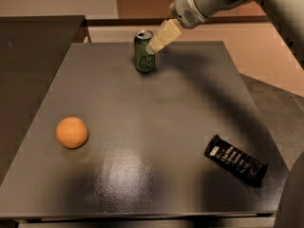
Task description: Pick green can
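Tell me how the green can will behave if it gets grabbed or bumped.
The green can stands upright and narrow, so a high nudge from the gripper, now by its top rim, would likely tip it. Once down, its round body would probably roll.

**Upright at the back: green can**

Standing straight on the counter, far side, near the back edge. Dark green body, silver top rim, dark scribbled logo facing front. Crowded at the upper right by the gripper, right at the rim; contact unclear.

Orange, black snack bar
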`<state>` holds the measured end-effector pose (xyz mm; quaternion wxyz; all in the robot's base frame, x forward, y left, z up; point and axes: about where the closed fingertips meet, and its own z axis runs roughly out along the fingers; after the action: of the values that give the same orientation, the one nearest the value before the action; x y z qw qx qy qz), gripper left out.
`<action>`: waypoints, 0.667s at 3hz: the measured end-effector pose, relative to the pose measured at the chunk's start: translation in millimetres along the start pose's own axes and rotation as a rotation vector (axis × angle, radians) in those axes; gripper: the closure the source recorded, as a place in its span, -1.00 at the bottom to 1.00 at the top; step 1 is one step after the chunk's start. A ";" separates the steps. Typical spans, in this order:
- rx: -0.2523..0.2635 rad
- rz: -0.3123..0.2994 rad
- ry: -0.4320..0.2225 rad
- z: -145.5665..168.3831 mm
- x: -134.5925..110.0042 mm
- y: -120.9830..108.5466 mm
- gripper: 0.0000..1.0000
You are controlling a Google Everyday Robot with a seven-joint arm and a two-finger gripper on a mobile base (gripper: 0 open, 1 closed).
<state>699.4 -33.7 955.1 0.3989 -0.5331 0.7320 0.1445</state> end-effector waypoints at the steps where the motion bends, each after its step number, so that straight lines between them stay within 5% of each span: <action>1: -0.036 0.008 0.003 25.4 -6.6 6.4 -1.00; 2: -0.060 0.034 0.024 46.9 -1.7 10.9 -1.00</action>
<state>709.9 1.5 924.0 0.3713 -0.5341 0.7410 0.1668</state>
